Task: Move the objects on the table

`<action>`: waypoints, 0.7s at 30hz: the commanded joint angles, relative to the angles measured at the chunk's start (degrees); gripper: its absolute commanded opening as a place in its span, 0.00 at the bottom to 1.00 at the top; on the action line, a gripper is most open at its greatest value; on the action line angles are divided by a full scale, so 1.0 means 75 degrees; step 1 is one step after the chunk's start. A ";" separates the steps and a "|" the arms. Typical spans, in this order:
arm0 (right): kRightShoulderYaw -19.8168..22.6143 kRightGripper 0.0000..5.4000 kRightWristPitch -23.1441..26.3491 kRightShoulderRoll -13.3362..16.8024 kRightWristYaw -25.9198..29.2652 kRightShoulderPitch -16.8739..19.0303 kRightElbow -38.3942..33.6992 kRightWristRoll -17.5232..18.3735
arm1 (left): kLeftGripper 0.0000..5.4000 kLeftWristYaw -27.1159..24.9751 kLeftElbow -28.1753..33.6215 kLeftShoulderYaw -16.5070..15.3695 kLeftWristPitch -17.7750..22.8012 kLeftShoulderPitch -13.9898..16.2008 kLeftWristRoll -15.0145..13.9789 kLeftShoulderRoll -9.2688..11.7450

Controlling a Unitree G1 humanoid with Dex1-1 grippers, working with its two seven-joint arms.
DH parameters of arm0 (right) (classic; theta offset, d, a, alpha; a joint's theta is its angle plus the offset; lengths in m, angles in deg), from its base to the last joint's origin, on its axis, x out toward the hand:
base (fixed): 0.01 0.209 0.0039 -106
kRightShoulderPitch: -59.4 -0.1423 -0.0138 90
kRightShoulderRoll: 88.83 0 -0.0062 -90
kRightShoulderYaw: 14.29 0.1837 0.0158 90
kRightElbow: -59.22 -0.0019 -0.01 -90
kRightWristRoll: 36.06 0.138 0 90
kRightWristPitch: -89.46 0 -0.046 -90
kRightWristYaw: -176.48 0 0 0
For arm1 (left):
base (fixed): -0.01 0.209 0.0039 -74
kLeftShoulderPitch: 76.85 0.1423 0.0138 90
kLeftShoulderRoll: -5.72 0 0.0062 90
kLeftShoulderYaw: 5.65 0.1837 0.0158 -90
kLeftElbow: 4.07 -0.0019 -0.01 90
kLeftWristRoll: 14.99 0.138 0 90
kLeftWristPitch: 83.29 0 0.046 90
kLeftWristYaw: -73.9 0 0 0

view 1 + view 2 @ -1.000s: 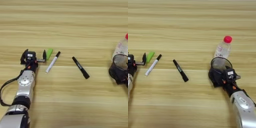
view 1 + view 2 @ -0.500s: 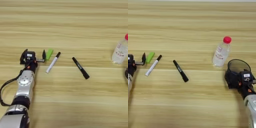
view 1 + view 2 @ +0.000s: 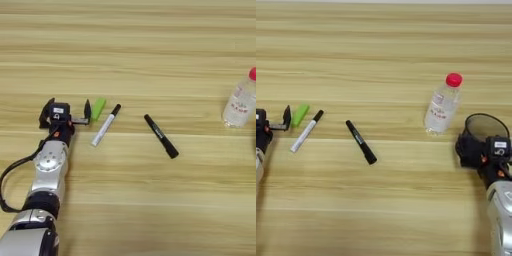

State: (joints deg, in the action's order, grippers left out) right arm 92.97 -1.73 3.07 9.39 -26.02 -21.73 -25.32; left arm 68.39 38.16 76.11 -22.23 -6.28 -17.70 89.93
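My left gripper [image 3: 68, 106] rests open on the table [image 3: 130, 200] at the left, with nothing between its fingers. A small green block [image 3: 98, 107] lies just outside its right finger. Beside the block is a white marker with a black cap [image 3: 106, 125], and a black marker [image 3: 161, 136] lies further right. At the right a clear bottle with a red cap [image 3: 442, 105] stands upright. To the right of the bottle, my right gripper [image 3: 482, 146] is shut on a dark see-through cup [image 3: 484, 127], held upright and apart from the bottle.
The light wooden planks stretch across the whole far half of the table. My left forearm [image 3: 47, 175] lies along the near left, and my right forearm [image 3: 501, 210] comes in at the near right corner.
My right gripper has carried the dark cup to the right, from just in front of the bottle to a spot beside it. The bottle, the markers, the block and the left arm stayed put.
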 commanded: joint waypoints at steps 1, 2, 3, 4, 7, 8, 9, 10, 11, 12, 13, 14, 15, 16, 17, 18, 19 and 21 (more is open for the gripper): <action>-0.0130 0.95 0.0118 -0.0165 -0.0033 -0.0001 0.1000 -0.0110 | 1.00 -0.0029 0.0030 -0.0015 0.0085 0.0010 -0.0010 0.0051; -0.0139 0.98 0.0074 -0.0164 -0.0030 -0.0032 0.1072 -0.0112 | 1.00 -0.0030 0.0031 -0.0016 0.0085 0.0008 -0.0011 0.0049; -0.0143 1.00 0.0029 -0.0161 -0.0040 -0.0072 0.1158 -0.0124 | 1.00 -0.0030 0.0029 -0.0016 0.0085 0.0006 -0.0011 0.0048; -0.0146 1.00 -0.0024 -0.0150 -0.0056 -0.0121 0.1264 -0.0141 | 1.00 -0.0032 0.0023 -0.0018 0.0084 0.0002 -0.0010 0.0048; -0.0136 1.00 -0.0170 -0.0126 -0.0105 -0.0206 0.1458 -0.0171 | 1.00 -0.0035 0.0009 -0.0025 0.0083 -0.0008 -0.0004 0.0045; -0.0129 1.00 -0.0213 -0.0117 -0.0116 -0.0219 0.1479 -0.0175 | 1.00 -0.0035 0.0006 -0.0026 0.0083 -0.0010 -0.0003 0.0044; -0.0120 1.00 -0.0237 -0.0112 -0.0123 -0.0222 0.1472 -0.0163 | 1.00 -0.0035 0.0004 -0.0027 0.0084 -0.0011 -0.0003 0.0043; -0.0116 1.00 -0.0255 -0.0106 -0.0126 -0.0220 0.1452 -0.0150 | 1.00 -0.0036 0.0003 -0.0028 0.0085 -0.0012 -0.0004 0.0043; -0.0115 1.00 -0.0268 -0.0103 -0.0126 -0.0218 0.1440 -0.0140 | 1.00 -0.0036 0.0002 -0.0029 0.0085 -0.0012 -0.0005 0.0043; -0.0117 1.00 -0.0282 -0.0100 -0.0128 -0.0225 0.1446 -0.0134 | 1.00 -0.0036 -0.0009 -0.0030 0.0084 -0.0020 -0.0004 0.0044; -0.0119 1.00 -0.0295 -0.0098 -0.0128 -0.0231 0.1455 -0.0132 | 1.00 -0.0036 -0.0019 -0.0030 0.0083 -0.0025 -0.0003 0.0044; -0.0120 1.00 -0.0296 -0.0095 -0.0129 -0.0227 0.1433 -0.0127 | 1.00 -0.0035 -0.0023 -0.0030 0.0084 -0.0029 -0.0002 0.0044; -0.0120 1.00 -0.0286 -0.0092 -0.0133 -0.0215 0.1389 -0.0120 | 1.00 -0.0033 -0.0024 -0.0029 0.0085 -0.0031 -0.0001 0.0044; -0.0120 1.00 -0.0272 -0.0089 -0.0141 -0.0200 0.1334 -0.0114 | 1.00 -0.0033 -0.0027 -0.0029 0.0086 -0.0034 0.0000 0.0045; -0.0104 1.00 -0.0241 -0.0079 -0.0160 -0.0160 0.1194 -0.0099 | 1.00 -0.0032 -0.0033 -0.0029 0.0087 -0.0039 0.0001 0.0047; -0.0083 1.00 -0.0227 -0.0068 -0.0182 -0.0129 0.1088 -0.0090 | 1.00 -0.0033 -0.0037 -0.0028 0.0087 -0.0042 0.0003 0.0048; -0.0061 1.00 -0.0212 -0.0051 -0.0201 -0.0096 0.0979 -0.0084 | 1.00 -0.0033 -0.0046 -0.0029 0.0086 -0.0046 0.0004 0.0049; -0.0015 1.00 -0.0155 -0.0030 -0.0239 0.0005 0.0660 -0.0060 | 1.00 -0.0031 -0.0066 -0.0030 0.0083 -0.0057 0.0005 0.0052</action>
State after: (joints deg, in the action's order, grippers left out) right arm 92.56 -4.60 2.64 8.08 -27.45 -14.87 -25.60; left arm 68.24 38.10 75.90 -22.24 -6.14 -17.73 89.98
